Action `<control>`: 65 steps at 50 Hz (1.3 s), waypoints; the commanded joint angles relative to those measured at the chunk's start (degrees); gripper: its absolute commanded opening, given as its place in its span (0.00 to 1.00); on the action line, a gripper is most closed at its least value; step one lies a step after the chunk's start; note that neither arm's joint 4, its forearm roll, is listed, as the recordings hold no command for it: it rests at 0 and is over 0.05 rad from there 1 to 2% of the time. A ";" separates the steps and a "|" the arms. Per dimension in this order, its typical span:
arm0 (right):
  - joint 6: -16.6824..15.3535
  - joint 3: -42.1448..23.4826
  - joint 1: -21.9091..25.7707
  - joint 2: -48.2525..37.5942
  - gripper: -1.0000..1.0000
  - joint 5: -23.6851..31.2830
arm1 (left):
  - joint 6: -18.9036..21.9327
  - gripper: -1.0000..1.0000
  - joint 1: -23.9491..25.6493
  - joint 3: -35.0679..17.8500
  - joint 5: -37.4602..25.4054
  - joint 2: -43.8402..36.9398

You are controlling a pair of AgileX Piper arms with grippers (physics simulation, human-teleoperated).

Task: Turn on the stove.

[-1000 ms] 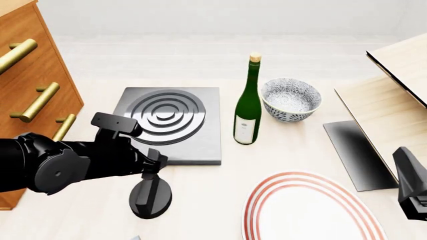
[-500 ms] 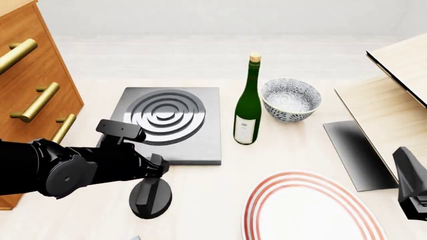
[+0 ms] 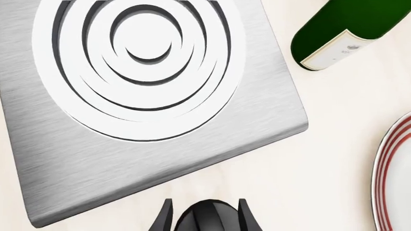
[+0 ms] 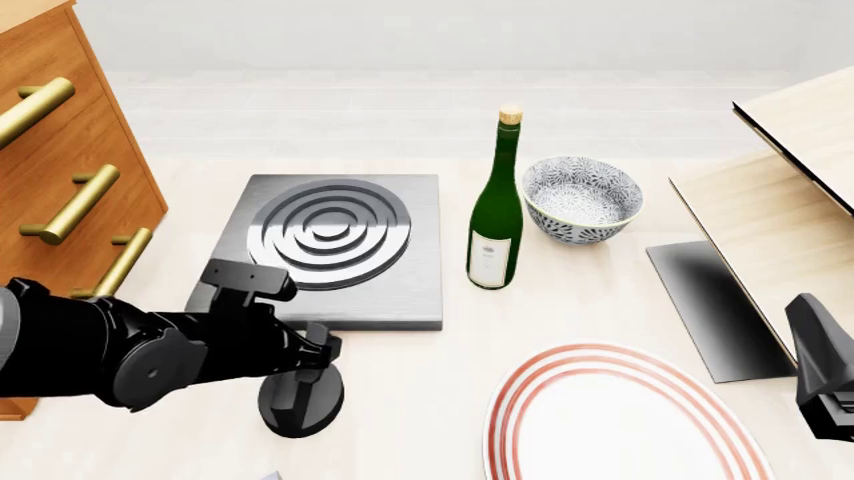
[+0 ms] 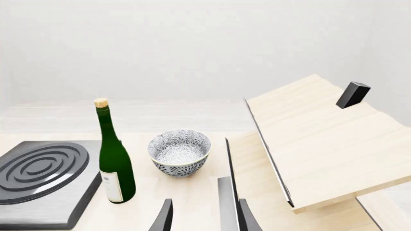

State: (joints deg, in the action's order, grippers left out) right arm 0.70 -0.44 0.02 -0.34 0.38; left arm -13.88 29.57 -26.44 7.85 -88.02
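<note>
The stove (image 4: 395,290) is a dark-grey metal slab with a burner of silver rings (image 4: 331,232), at centre-left of the table. Its black round knob (image 4: 304,402) sits on the table just in front of the slab. My left gripper (image 4: 302,378) points down over the knob. In the left wrist view the open fingers (image 3: 164,219) stand on either side of the knob (image 3: 205,220), with the stove (image 3: 77,163) beyond. My right gripper (image 5: 204,216) is open and empty, low at the right edge of the front view (image 4: 825,375).
A green wine bottle (image 4: 495,215) and a patterned bowl (image 4: 581,198) stand right of the stove. A red-rimmed plate (image 4: 621,425) lies at the front. A wooden drawer cabinet (image 4: 67,180) is at the left. A dark sheet (image 4: 707,305) and tilted wooden boards (image 4: 787,210) are at the right.
My left arm has sunk lower and shifted a little right over the knob. The knob and the right arm have not moved.
</note>
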 commanded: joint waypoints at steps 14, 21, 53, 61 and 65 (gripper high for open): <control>0.00 0.00 0.00 -0.01 1.00 0.00 | -1.16 1.00 -0.17 1.26 3.73 -3.84; 0.00 0.00 0.01 0.01 1.00 0.00 | -2.15 1.00 0.09 1.78 5.31 -5.61; 0.00 0.00 0.01 0.00 1.00 0.00 | -0.90 1.00 -4.00 3.29 3.76 -3.11; 0.00 0.00 0.01 0.00 1.00 0.00 | 0.85 1.00 -6.90 3.11 2.91 -1.84; 0.00 0.00 0.02 -0.01 1.00 0.00 | 0.91 1.00 -7.17 3.33 3.15 -1.74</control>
State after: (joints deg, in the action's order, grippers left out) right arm 0.70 -0.44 0.03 -0.34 0.38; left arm -22.65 28.19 -24.02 13.23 -91.54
